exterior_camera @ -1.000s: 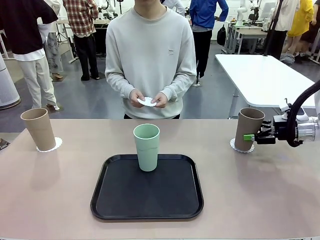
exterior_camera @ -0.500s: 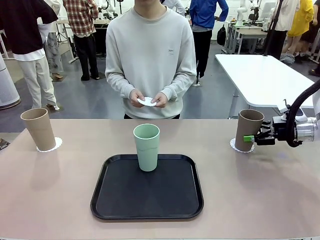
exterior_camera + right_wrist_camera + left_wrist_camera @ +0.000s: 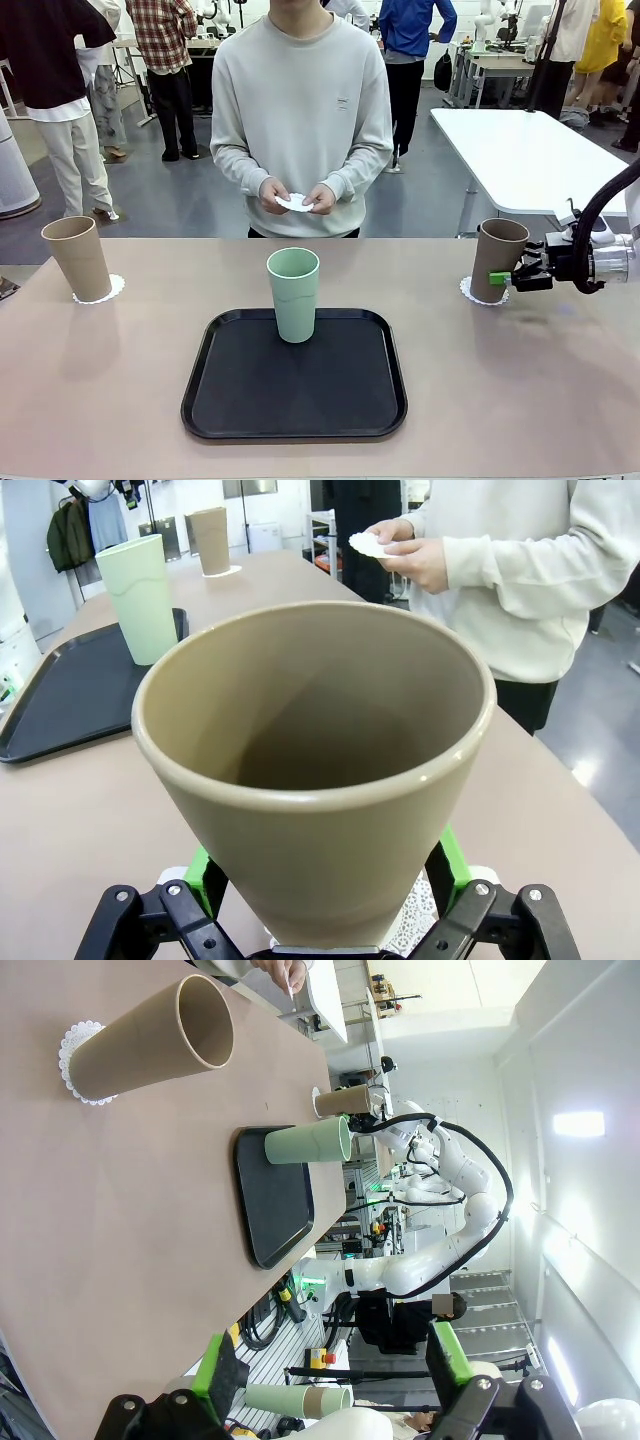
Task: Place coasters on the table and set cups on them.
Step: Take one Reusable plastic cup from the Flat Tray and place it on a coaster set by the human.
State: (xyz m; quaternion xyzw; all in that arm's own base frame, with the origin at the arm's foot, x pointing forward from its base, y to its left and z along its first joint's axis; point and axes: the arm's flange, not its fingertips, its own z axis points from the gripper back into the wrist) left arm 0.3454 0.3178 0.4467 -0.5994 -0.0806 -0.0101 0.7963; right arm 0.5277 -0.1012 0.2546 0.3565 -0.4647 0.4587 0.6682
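Right wrist view: brown tumbler (image 3: 310, 850) upright on its lacy paper doily (image 3: 412, 920), standing between the spread fingers of my right gripper (image 3: 325, 885), nearer than my left. With its axis vertical, I'd judge backing straight out comes next.

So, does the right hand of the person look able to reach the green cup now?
Probably yes: the hand holds a white doily, but the cup stands upright on the near tray, with nothing between.
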